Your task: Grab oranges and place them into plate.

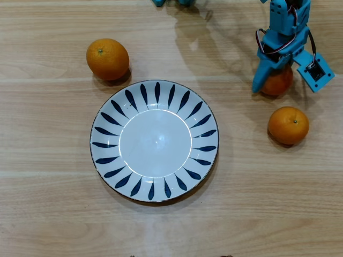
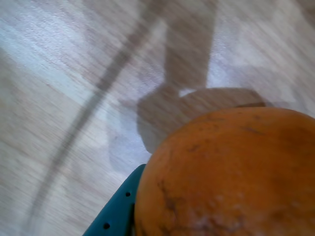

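Three oranges lie around the plate (image 1: 154, 90), which is white with dark blue leaf strokes and holds nothing. The larger orange (image 1: 107, 58) sits at the plate's upper left. A second orange (image 1: 288, 125) sits to the plate's right. My blue gripper (image 1: 273, 85) stands at the upper right, its jaws closed around the third orange (image 1: 278, 84), which it partly covers. In the wrist view this orange (image 2: 231, 172) fills the lower right, pressed against a teal finger (image 2: 117, 211). The other finger is hidden.
The table (image 1: 53, 214) is light wood. The arm's shadow falls across the boards above the plate. A wrist camera block (image 1: 317, 69) juts out to the right of the gripper. Blue parts show at the top edge (image 1: 171, 2).
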Controlling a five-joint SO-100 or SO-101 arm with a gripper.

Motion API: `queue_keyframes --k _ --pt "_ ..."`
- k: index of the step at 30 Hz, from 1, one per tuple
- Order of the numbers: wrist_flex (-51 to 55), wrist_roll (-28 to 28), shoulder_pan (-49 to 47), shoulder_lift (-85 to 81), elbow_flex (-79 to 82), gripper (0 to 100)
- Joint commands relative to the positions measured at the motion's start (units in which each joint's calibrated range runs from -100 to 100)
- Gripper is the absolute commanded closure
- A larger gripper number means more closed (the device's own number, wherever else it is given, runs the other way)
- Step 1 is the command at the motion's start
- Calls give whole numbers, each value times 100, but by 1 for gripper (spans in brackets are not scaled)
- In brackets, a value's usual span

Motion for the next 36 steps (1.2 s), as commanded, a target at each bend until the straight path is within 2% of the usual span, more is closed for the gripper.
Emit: queue_keyframes --k 1,16,22,28,36 --pt "-92 -28 90 -32 -110 68" --pt "-58 45 74 -598 -55 68" --pt "28 594 493 -1672 8 68" --pt "174 1138 1268 -3066 823 68" --pt "157 2115 3243 -4867 2118 68"
